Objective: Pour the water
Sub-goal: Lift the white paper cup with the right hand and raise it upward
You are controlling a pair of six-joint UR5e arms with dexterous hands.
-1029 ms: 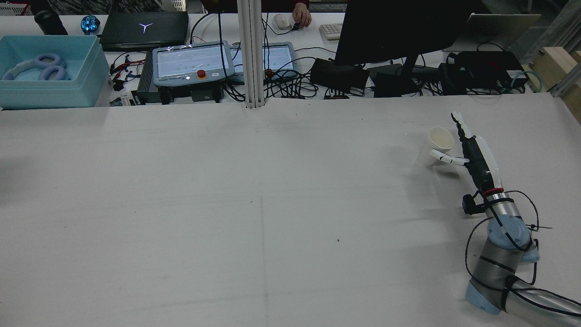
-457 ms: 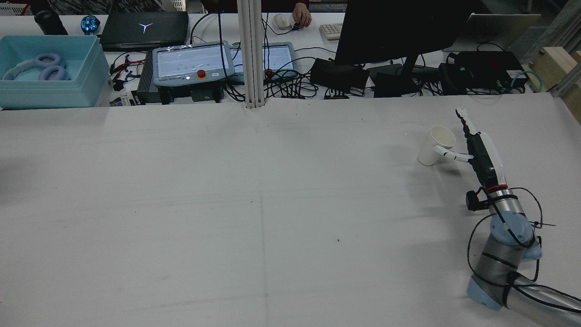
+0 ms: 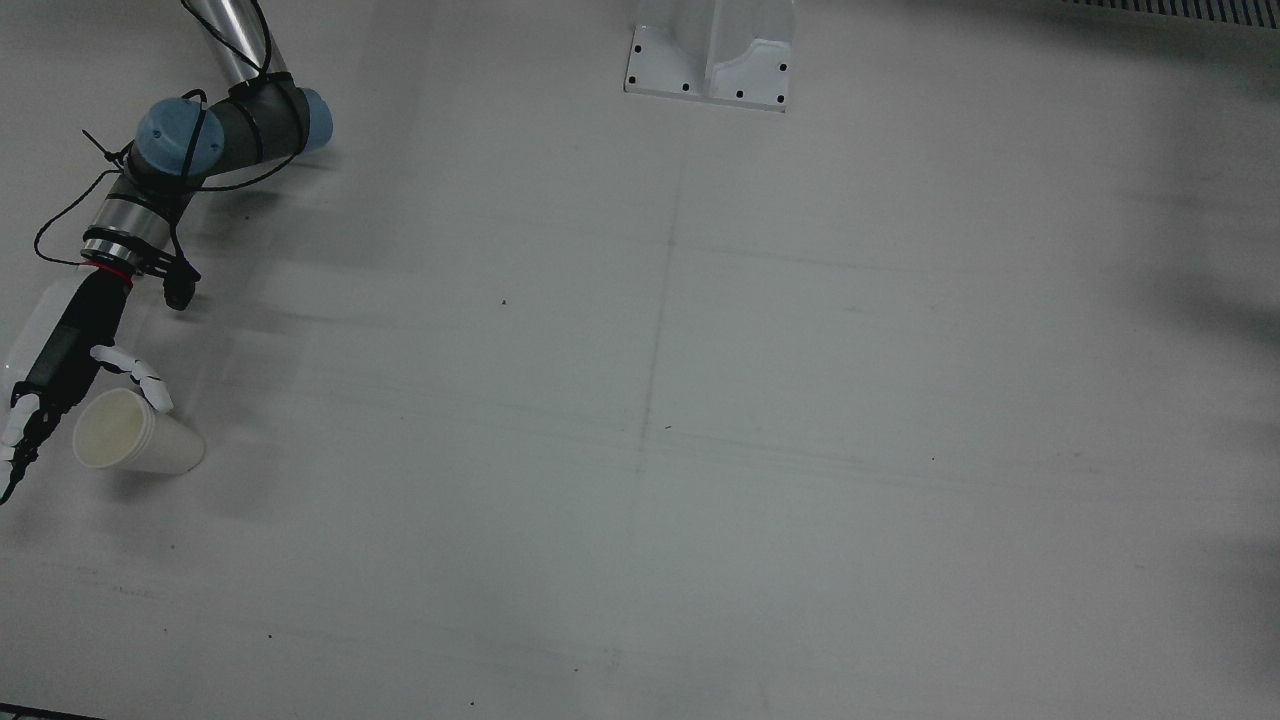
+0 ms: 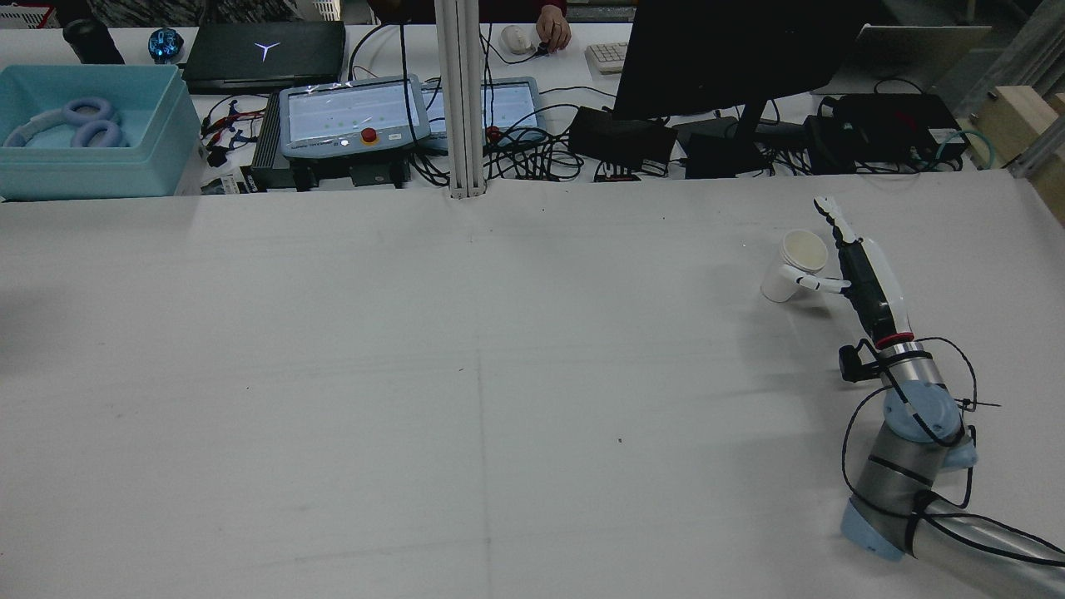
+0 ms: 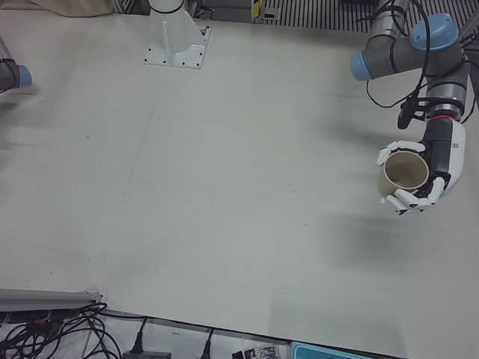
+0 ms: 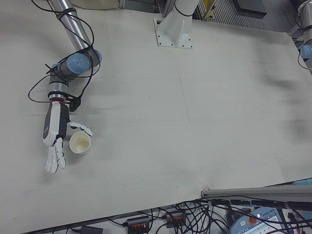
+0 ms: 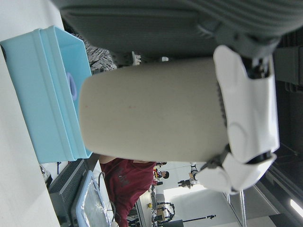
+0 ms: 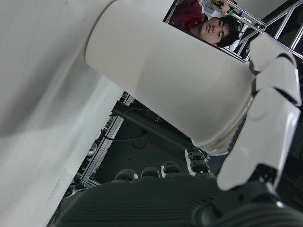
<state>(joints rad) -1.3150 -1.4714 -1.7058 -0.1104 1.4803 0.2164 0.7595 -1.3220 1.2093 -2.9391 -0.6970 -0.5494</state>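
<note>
Here the left hand point(image 5: 419, 176) wraps a paper cup point(image 5: 405, 172) — seemingly lifted.

even overhead light, soft shadows on the table point(image 4: 333, 374); front view dim.

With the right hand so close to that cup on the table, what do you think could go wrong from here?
1. The right hand is open, with one finger at the white cup. In the front view this cup stands upright, but a nudge may topple it.
2. The left hand carries a beige cup in the air; a slack grip could drop it or spill whatever is inside.
</note>
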